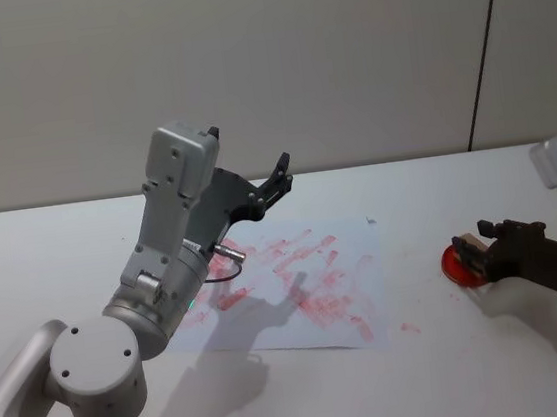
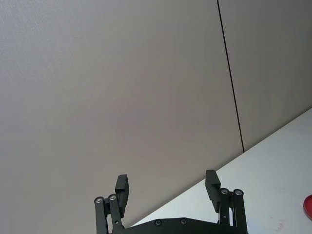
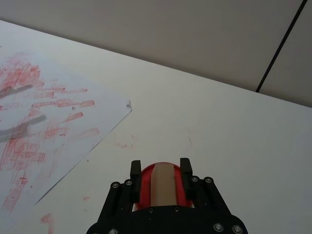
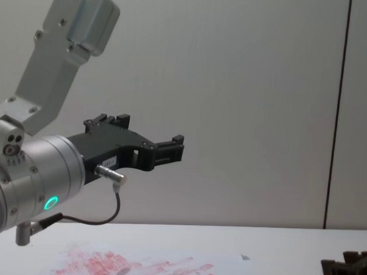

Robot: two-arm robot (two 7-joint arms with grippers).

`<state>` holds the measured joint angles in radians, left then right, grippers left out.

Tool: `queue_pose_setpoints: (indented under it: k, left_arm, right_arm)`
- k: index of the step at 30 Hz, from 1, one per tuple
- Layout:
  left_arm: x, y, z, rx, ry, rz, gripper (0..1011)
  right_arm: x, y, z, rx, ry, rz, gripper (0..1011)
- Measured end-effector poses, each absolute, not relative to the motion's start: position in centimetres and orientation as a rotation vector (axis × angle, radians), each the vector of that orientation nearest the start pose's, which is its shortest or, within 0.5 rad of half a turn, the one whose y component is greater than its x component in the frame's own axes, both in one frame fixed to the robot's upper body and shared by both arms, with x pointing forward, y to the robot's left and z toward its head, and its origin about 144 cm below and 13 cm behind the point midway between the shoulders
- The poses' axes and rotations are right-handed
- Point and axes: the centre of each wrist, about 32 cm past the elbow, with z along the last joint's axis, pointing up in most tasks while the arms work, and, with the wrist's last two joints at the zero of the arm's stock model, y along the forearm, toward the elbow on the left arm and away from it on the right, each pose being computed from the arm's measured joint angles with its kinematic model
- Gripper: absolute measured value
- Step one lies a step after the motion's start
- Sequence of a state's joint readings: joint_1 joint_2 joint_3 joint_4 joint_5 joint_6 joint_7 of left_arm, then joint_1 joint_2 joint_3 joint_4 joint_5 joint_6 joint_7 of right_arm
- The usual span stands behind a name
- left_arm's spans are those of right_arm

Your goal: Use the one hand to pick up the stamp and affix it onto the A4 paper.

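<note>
The stamp [image 3: 164, 187], a pale wooden block, stands on a round red ink pad [image 1: 454, 267] at the right of the table. My right gripper [image 3: 161, 165] is low over the pad with one finger on each side of the stamp. Thin strips of red show between the fingers and the wood, so it looks open around the stamp [image 1: 468, 243]. The A4 paper [image 1: 298, 287], smeared with pink-red marks, lies flat in the middle of the table, left of the pad. My left gripper [image 1: 248, 147] hangs open and empty, high above the paper's left part.
The white table [image 1: 458, 369] runs wide on all sides of the paper [image 3: 44, 112]. A grey wall with a dark vertical seam [image 1: 482, 54] stands behind it. The left arm's large grey links [image 1: 176, 240] rise over the table's left side.
</note>
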<state>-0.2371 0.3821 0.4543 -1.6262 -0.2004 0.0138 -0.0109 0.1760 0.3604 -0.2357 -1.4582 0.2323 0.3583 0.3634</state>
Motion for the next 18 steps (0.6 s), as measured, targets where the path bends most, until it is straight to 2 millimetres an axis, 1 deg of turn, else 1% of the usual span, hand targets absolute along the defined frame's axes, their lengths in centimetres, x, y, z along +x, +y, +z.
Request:
queue_pose_setpoints:
  k: [1,3,4,5,8,9,12,14,15,18]
  left_arm:
    - [49.2,19.84,120.44,0.061,-0.268,1.124,1002]
    - [49.2,19.84,120.44,0.061,-0.268,1.124,1001]
    - [49.2,19.84,120.44,0.061,-0.268,1.124,1001]
    - [49.2,19.84,120.44,0.061,-0.268,1.124,1001]
    - [49.2,19.84,120.44,0.061,-0.268,1.124,1001]
    - [49.2,19.84,120.44,0.061,-0.268,1.124,1002]
    - [49.2,19.84,120.44,0.061,-0.268,1.124,1002]
    - [49.2,19.84,120.44,0.061,-0.268,1.124,1001]
    - [49.2,19.84,120.44,0.061,-0.268,1.124,1001]
    - [49.2,19.84,120.44,0.061,-0.268,1.124,1002]
  right_arm:
    - [50.16,-27.46,115.79,-0.376,0.197,-1.041,489]
    - [50.18,-27.44,115.75,-0.378,0.197,-1.041,507]
    - [50.19,-27.42,115.73,-0.38,0.197,-1.04,567]
    - [50.2,-27.42,115.71,-0.381,0.196,-1.04,603]
    - [50.21,-27.41,115.67,-0.383,0.197,-1.04,662]
    - [50.22,-27.4,115.65,-0.385,0.197,-1.04,718]
    - [50.24,-27.4,115.62,-0.387,0.196,-1.04,819]
    - [50.25,-27.39,115.6,-0.388,0.197,-1.04,872]
    - [50.25,-27.39,115.59,-0.389,0.197,-1.04,872]
    - [50.26,-27.38,115.57,-0.39,0.197,-1.04,965]
